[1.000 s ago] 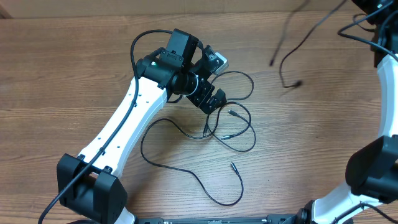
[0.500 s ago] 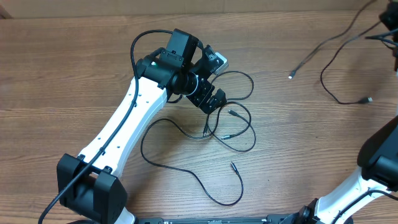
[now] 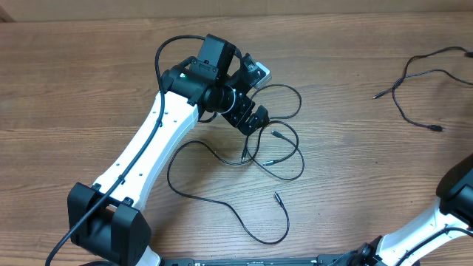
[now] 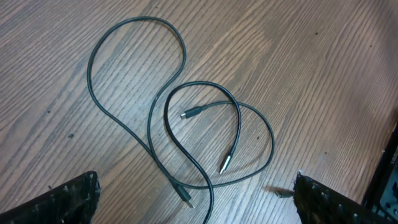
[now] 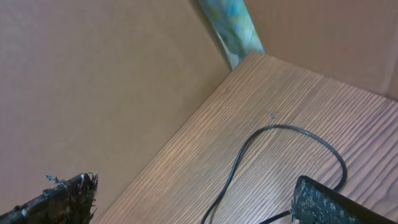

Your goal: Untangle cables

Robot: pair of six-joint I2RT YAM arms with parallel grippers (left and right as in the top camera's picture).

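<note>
At the left, the white left arm (image 3: 155, 140) is seen reaching up across the wooden worktop (image 3: 89, 89). The left pincer (image 3: 250, 117) is held over the upper left edge of the tangled cables (image 3: 273, 148), and from the left wrist its fingertips (image 4: 62, 199) are shown spread wide, released, with nothing gripped between them. Below them the tangled cables (image 4: 239, 124) are laid out flat on the wood: thin black cords in loose loops crossing one another, with small plug ends lying inside and beside the loops. In the overhead view a long strand is seen trailing down from that knot toward the near edge.

Further right, well apart from the tangle, a lone cable (image 3: 403, 74) is lying by itself near the far right corner of the worktop. The right arm (image 3: 458, 199) is caught only at the frame's right edge. From the right wrist, the right pincer (image 5: 196, 199) is shown with its tips far apart, released and empty, with a curve of the lone cable (image 5: 280, 126) resting on the wood beyond it.
</note>
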